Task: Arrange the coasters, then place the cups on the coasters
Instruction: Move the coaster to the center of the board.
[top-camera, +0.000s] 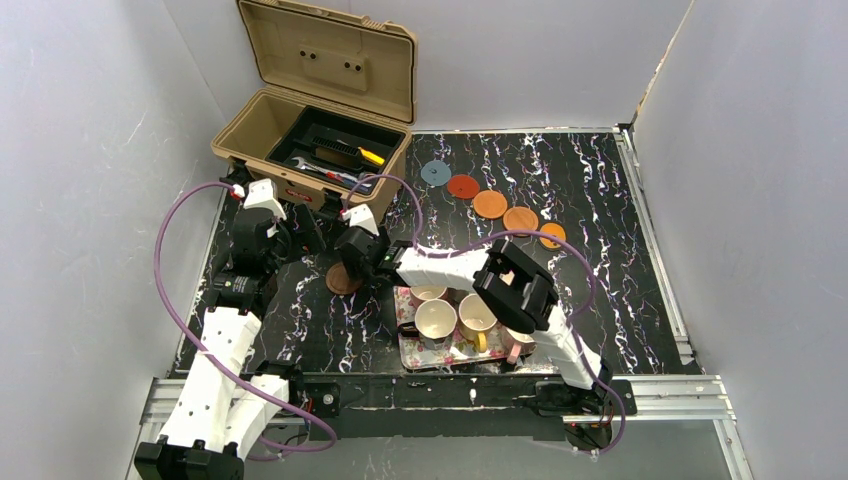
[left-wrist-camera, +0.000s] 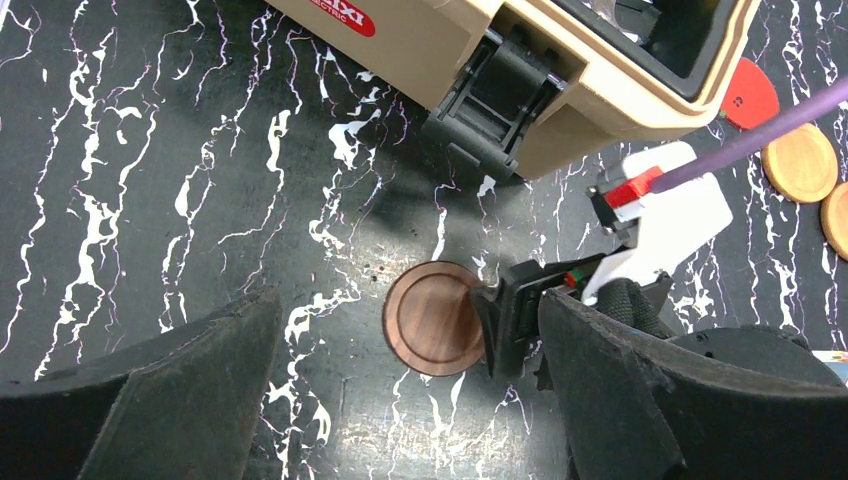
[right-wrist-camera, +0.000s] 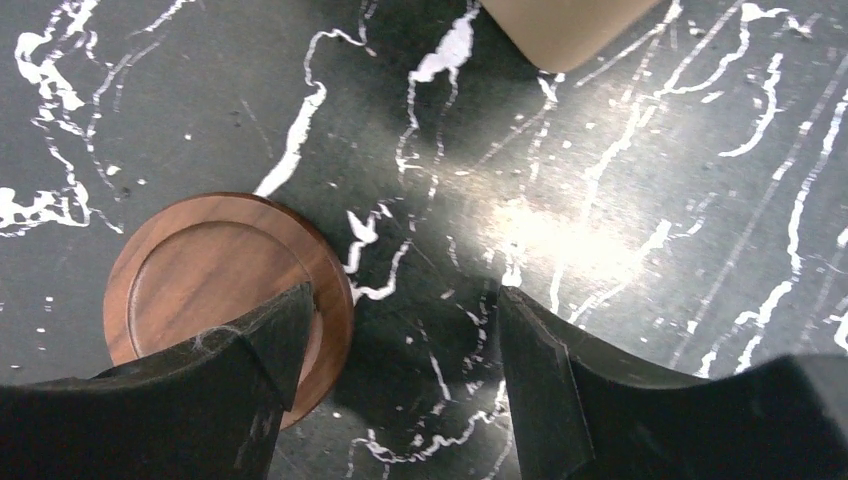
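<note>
**Brown coaster apart from the row, right gripper at its rim**

The brown coaster (right-wrist-camera: 200, 290), a wood-grained disc with a raised rim, lies flat on the black, white-veined table (top-camera: 620, 290). It sits left of the middle, just in front of the tan toolbox (top-camera: 300, 120). The right gripper (right-wrist-camera: 405, 300) hangs over it with its jaws well apart and nothing between them. 1 dark finger (right-wrist-camera: 270, 340) overlaps the disc's edge and the other stands over bare marble. The left gripper (left-wrist-camera: 410, 305) points down at the same spot, spread as wide as it goes and holding nothing.

The other 5 coasters (top-camera: 489, 204) form a slanting row from the far centre toward the right. They run blue-grey, red, then 3 orange tones, each flat, matte and close beside the next. The cups (top-camera: 436, 320), glossy and cream inside, stand packed on a floral tray (top-camera: 420, 355) at the near edge. The right arm covers part of them, so their number cannot be told.

The open toolbox, hard plastic, fills the far left corner, and its front latch is near the brown coaster. Bare marble lies between the row and the tray. More bare marble runs right of the row as far as the metal rail (top-camera: 655, 240) along the right edge. Plain pale walls close the table on 3 sides.
</note>
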